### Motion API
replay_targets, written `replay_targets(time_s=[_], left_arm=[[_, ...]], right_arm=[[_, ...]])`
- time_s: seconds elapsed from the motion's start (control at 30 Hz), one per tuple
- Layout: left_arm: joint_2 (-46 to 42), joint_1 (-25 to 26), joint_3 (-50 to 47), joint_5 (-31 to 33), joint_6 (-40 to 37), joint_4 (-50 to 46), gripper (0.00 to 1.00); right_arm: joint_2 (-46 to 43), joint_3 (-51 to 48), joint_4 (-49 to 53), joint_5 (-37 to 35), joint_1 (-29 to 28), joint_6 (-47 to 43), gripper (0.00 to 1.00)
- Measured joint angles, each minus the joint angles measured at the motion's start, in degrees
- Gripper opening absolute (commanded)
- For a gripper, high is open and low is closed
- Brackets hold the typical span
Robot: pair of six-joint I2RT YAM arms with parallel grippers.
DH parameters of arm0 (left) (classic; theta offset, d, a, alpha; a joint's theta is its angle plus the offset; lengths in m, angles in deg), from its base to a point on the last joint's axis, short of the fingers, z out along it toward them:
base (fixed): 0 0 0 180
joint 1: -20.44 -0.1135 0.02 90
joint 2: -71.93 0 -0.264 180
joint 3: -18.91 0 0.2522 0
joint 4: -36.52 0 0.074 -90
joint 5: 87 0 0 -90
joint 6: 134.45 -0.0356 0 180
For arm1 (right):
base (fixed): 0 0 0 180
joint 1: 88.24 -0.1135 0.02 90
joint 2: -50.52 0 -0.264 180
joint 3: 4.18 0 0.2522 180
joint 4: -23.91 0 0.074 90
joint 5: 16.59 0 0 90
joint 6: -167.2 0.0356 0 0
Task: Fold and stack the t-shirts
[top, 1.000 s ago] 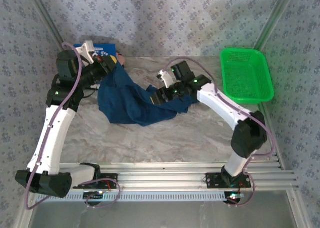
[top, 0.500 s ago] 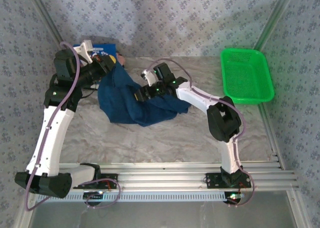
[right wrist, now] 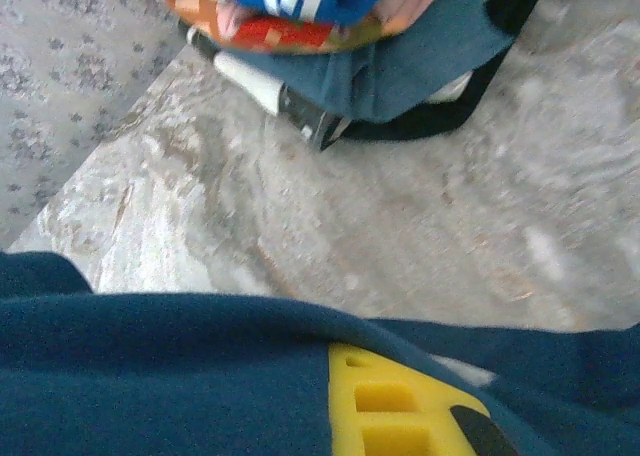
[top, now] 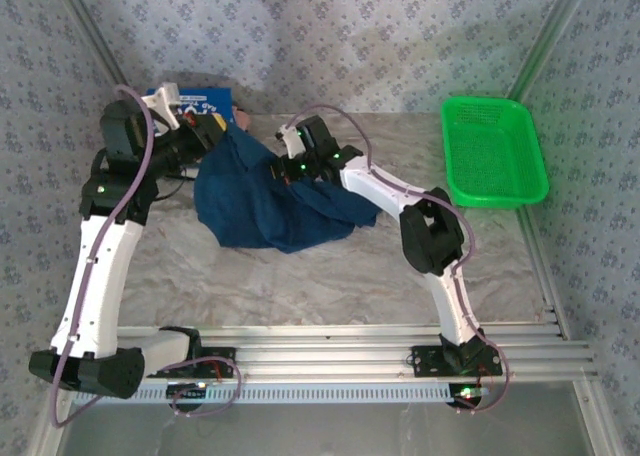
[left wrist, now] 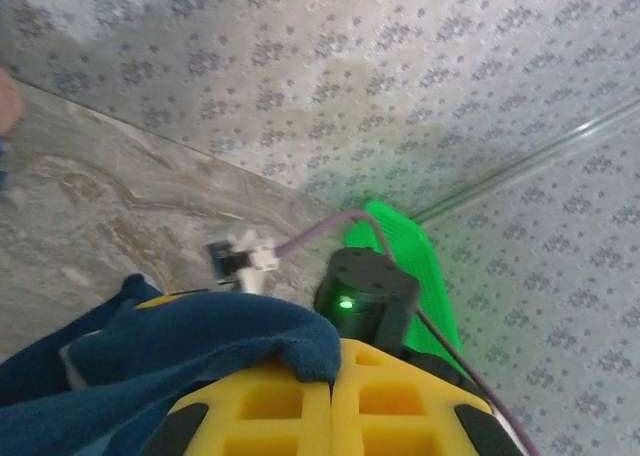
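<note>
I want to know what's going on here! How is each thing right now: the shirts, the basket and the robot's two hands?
navy t-shirt: crumpled and unfolded on the table, pinched in two places.
brighter blue t-shirt: lying at the table's far left, partly hidden.
green basket: upright, nothing in it.
left gripper: shut on the navy t-shirt.
right gripper: shut on the navy t-shirt.

Soft matt navy cloth t-shirt point(top: 270, 211), smooth marbled stone-look table point(top: 330, 276), glossy green plastic mesh basket point(top: 492, 151), ribbed bare metal rail point(top: 350, 361), matt yellow gridded plastic pads point(left wrist: 270, 406)
</note>
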Motion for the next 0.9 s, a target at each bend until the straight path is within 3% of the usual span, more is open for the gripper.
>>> replay_targets(time_s=[0.17,0.47,0.73,0.9], left_arm=[[1.31,-3.78,6.58,-0.02,-1.4,-1.55,0.0],[15.63,-2.25,30.45,-1.86,-2.86,0.17,0.0],[31.19,0.35,60.89,-2.82,-8.11,-8.85,0.0],[31.91,-1.46,65.37,-2.82,-10.38,-14.29,0.0]], right_arm=[[-8.31,2.93,7.82,0.85,3.74,-4.39,0.0],[-28.57,7.17,14.21,10.88,18.16,-5.95,0.0],[-30.49,14.8,18.16,20.28,23.15,-3.54,0.0],[-29.42,18.53,24.98,24.94,22.82,-3.13,0.0]])
